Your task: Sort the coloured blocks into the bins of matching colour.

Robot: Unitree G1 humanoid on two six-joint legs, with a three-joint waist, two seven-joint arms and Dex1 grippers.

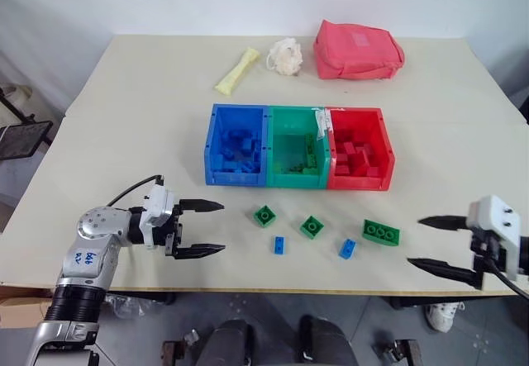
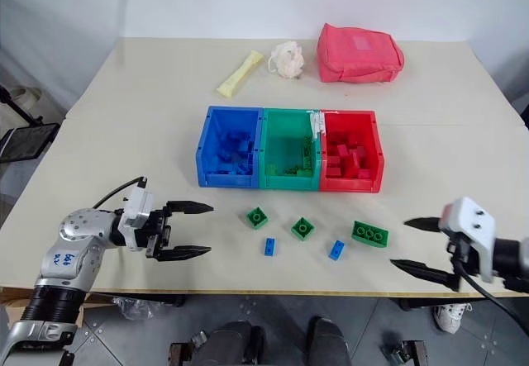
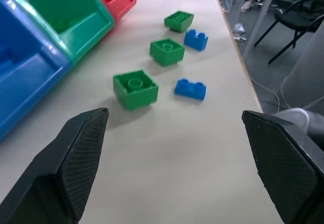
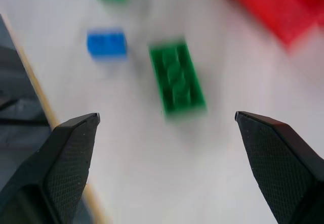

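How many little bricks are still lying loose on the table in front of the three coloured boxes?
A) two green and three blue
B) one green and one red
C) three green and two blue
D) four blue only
C: in front of the bins lie two square green blocks, one longer green block and two small blue blocks.
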